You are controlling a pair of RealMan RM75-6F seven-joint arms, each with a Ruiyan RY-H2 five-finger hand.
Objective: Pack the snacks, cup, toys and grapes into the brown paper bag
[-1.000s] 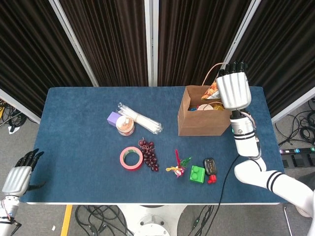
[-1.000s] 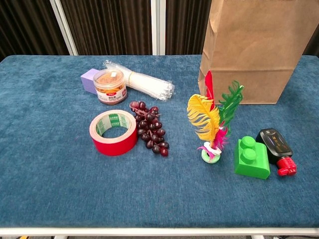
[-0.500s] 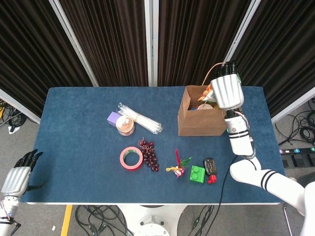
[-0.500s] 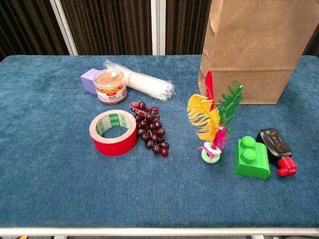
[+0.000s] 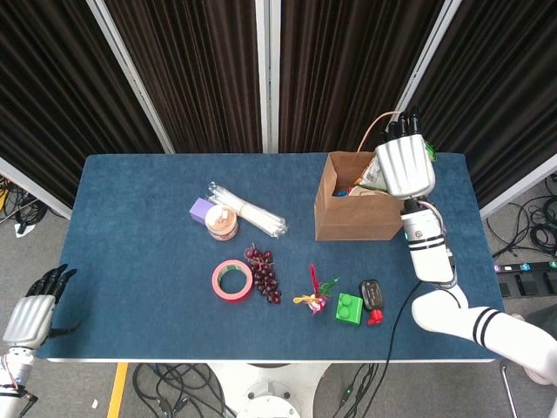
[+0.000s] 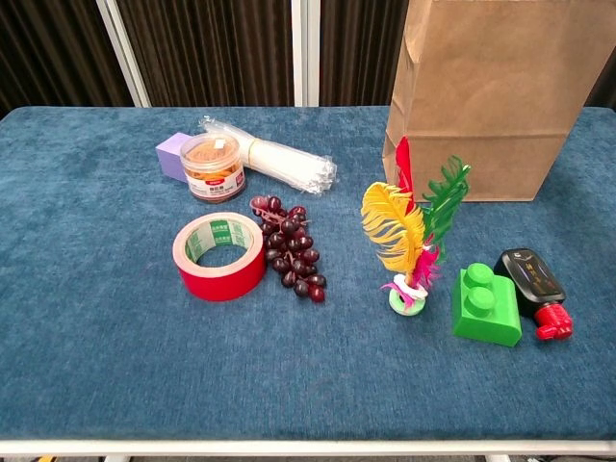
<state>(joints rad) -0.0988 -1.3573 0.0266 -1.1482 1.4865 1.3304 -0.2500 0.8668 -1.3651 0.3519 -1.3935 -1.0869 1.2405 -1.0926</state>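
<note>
The brown paper bag (image 5: pixel 348 219) (image 6: pixel 500 96) stands open at the table's back right, with coloured items inside. My right hand (image 5: pixel 405 165) hovers over its right rim, back toward the camera; what its fingers hold is hidden. Dark grapes (image 5: pixel 264 274) (image 6: pixel 292 252) lie mid-table beside a red tape roll (image 5: pixel 232 280) (image 6: pixel 219 258). A snack jar (image 5: pixel 221 223) (image 6: pixel 212 166) stands against a purple block (image 5: pixel 201 210). A feather toy (image 5: pixel 315 294) (image 6: pixel 409 241), a green brick (image 5: pixel 349 308) (image 6: pixel 486 306) and a black-and-red toy (image 5: pixel 372 300) (image 6: pixel 534 284) sit in front of the bag. My left hand (image 5: pixel 35 309) hangs empty off the front left corner.
A clear plastic-wrapped bundle (image 5: pixel 252 213) (image 6: pixel 284 162) lies behind the jar. Dark curtains and metal posts stand behind the blue table (image 5: pixel 139 261). Cables run on the floor at the right (image 5: pixel 522 226).
My right hand shifted slightly left over the bag's mouth and sank a little. The orange snack packet seen beside it earlier no longer shows plainly. The left hand stayed put.
</note>
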